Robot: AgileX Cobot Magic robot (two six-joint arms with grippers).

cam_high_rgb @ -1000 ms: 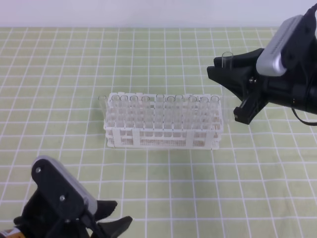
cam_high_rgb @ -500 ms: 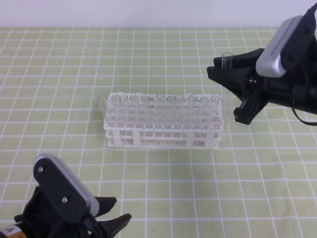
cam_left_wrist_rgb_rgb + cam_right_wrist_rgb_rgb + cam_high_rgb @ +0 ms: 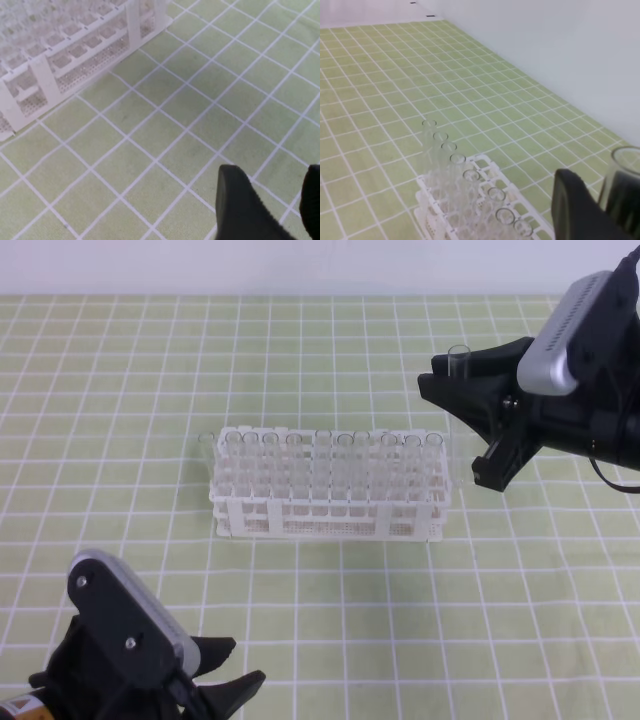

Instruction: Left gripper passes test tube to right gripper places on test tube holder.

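- Right gripper (image 3: 470, 415) fingers are pinching the test tube (image 3: 459, 410) upright, just right of the test tube holder (image 3: 330, 495), likely lining up a slot.
- Left gripper (image 3: 225, 680) is sitting spread and empty, well in front of the holder.

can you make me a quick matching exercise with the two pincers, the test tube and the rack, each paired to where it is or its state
Things:
1. left pincer
2. right pincer
3. test tube
4. test tube holder

States:
A. standing on the green checked mat, holding many tubes
B. held upright, above and right of the rack
C. open and empty, low at the near left
D. shut on a tube

Pairs: 1-C, 2-D, 3-B, 4-A
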